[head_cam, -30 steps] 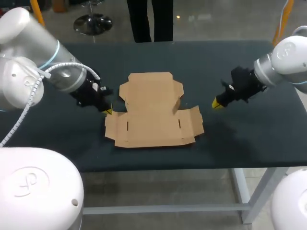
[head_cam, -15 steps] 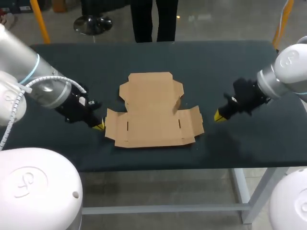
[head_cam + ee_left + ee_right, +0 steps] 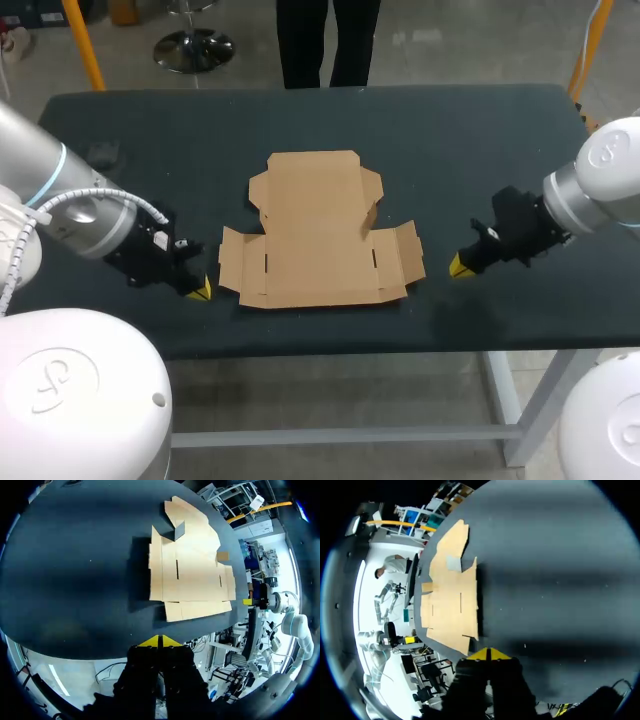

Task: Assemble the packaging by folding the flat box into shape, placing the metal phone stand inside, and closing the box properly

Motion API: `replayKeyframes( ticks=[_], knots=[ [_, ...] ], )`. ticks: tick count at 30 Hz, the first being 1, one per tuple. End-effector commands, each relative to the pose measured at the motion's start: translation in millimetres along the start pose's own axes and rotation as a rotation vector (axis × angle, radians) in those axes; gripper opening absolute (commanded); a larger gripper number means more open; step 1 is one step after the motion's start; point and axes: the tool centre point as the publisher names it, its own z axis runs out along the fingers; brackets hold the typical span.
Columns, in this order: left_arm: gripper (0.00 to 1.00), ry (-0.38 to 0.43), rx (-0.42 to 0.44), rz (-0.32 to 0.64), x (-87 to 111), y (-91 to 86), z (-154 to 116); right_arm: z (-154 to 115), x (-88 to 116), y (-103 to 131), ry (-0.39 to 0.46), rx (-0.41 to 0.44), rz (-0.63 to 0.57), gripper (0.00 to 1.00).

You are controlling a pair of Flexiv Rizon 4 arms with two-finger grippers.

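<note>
Left claw point(image 3: 198, 290) sits low at the near-left of the counter point(image 3: 480, 150), just off the left wing point(image 3: 232, 262) of the flat box point(image 3: 318, 235); own wrist cam shows its yellow tips pinched together on nothing. Right claw point(image 3: 458, 266) mirrors it near the right wing point(image 3: 402, 252), a bit further from the card, also clenched and empty. My read: closed tips make a thin wedge, so both are placed low and flanking to get under or nudge the wings up from either side, not to pinch from above. Box lies unfolded mid-counter, wings out left and right at the near end, bigger lid panel at the far end. Small tabs on both side edges of the lid stand partly up and the wings are raised a little, rest looks flat, so folding looks not yet started. Metal phone stand: dark, at the far left of the counter, beyond the left arm
</note>
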Motion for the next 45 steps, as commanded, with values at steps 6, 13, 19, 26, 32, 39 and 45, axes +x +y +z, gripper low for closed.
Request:
replayKeyframes(
  ticks=[6, 13, 19, 26, 32, 39, 45],
  knots=[
    [0.00, 0.016, -0.026, -0.025, -2.3, 8.5, 9, -1, -8, -15, 0.017, -0.061, 0.041, 0.00],
    [0.00, 0.016, -0.026, -0.025, -2.3, 8.5, 9, -1, -8, -15, 0.017, -0.061, 0.041, 0.00],
    [0.00, 0.016, -0.026, -0.025, -2.3, 8.5, 9, -1, -8, -15, 0.017, -0.061, 0.041, 0.00],
    [0.00, 0.016, -0.026, -0.025, -2.3, 8.5, 9, -1, -8, -15, 0.017, -0.061, 0.041, 0.00],
    [0.00, 0.009, -0.040, -0.048, 1.9, 1.7, 20, 12, -3, -18, 0.028, -0.079, 0.052, 0.00],
    [0.00, 0.014, -0.048, -0.060, 0.1, -2.1, 34, 22, 1, -16, 0.028, -0.062, 0.031, 0.00],
    [0.00, 0.028, -0.058, -0.072, -5.2, -2.8, 43, 28, 2, -16, 0.042, -0.044, 0.022, 0.00]
  ],
)
